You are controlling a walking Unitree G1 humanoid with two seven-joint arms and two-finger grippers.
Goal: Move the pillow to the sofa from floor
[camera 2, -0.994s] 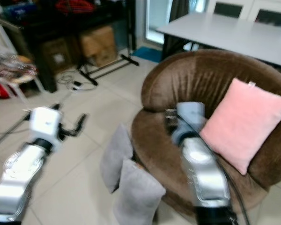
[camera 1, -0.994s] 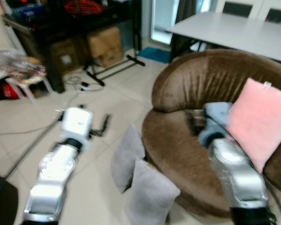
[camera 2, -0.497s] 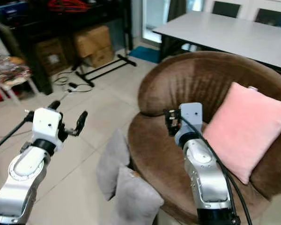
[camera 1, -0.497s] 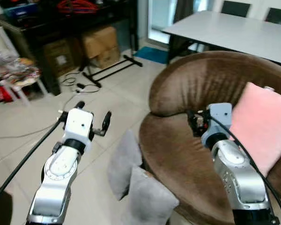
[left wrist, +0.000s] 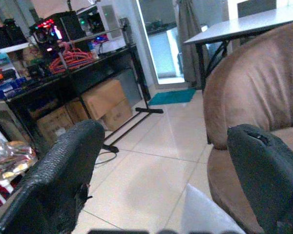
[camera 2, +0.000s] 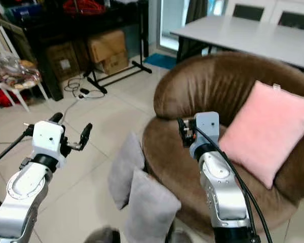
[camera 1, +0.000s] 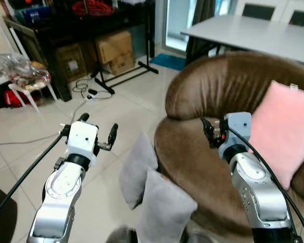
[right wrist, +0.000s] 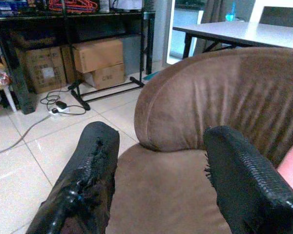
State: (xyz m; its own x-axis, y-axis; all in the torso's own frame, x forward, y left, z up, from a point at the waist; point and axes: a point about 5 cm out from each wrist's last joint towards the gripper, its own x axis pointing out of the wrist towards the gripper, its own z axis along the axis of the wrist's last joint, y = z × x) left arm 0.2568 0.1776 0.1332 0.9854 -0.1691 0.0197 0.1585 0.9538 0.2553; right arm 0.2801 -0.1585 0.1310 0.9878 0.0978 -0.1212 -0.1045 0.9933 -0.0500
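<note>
Left eye view: pillow (camera 1: 163, 211) below fingers (camera 1: 112, 134).

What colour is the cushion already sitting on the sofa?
Pink. The cushion leans against the brown sofa backrest, clearest in the right eye view.

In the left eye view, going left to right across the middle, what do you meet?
Left gripper → grey pillows on the floor → right gripper over the sofa → pink pillow.

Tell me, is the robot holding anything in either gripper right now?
Nothing is held. The left gripper hangs open over the floor near the grey pillows; the right gripper is open above the sofa seat.
</note>
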